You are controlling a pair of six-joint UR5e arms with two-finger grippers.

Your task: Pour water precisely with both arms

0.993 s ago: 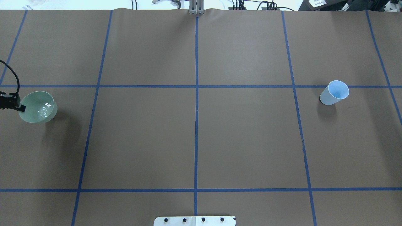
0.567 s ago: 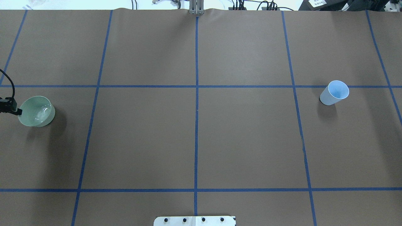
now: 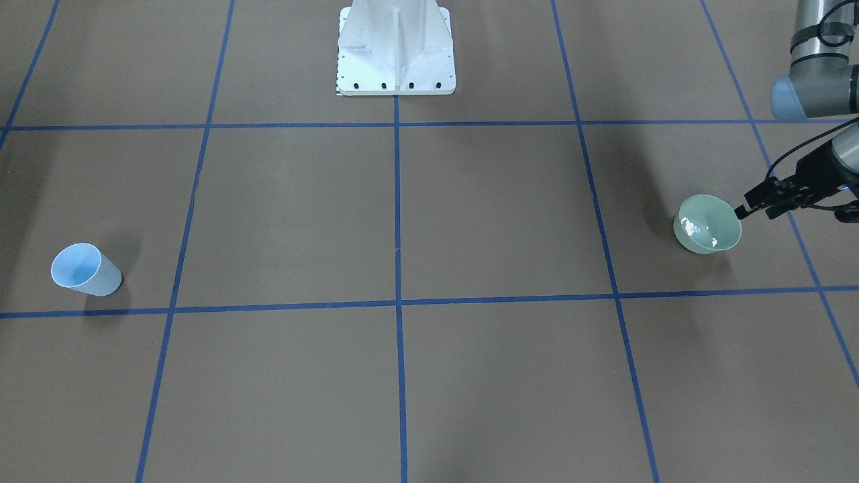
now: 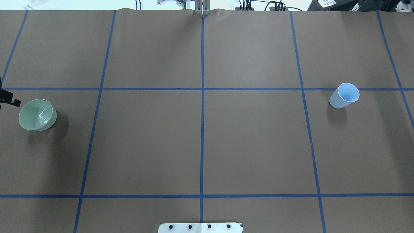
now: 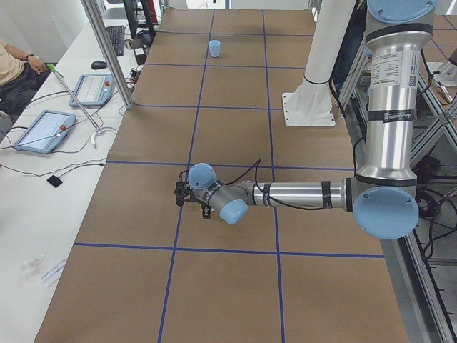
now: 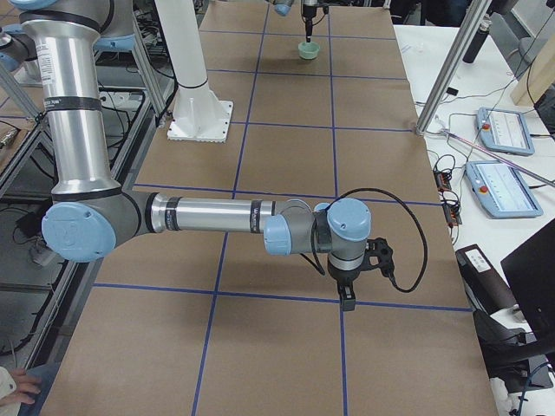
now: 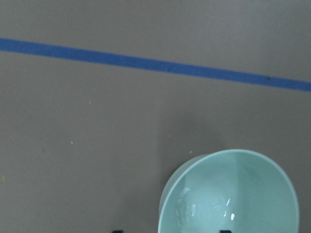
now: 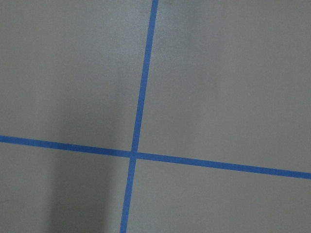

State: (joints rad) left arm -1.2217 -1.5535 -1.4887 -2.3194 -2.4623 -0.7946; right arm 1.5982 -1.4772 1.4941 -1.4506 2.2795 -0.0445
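Glossy round pale-green bowl [image 4: 26, 111] with a glinting inside [image 4: 44, 116], tapered matte blue cup [image 4: 339, 100]

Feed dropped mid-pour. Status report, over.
Left tool open at bowl rim. Right tool over bare table, state unclear. Bowl looks empty, on table. Nothing between bowl and cup.

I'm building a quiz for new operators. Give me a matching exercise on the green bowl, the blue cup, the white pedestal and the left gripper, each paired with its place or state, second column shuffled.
Column one:
1. green bowl
2. blue cup
3. white pedestal
4. left gripper

Column two:
A. stands on the robot's right side of the table
B. open, close by the bowl's rim
C. has a glinting inside
D. bolted at the robot's edge, on the centre line

Pairs: 1-C, 2-A, 3-D, 4-B.
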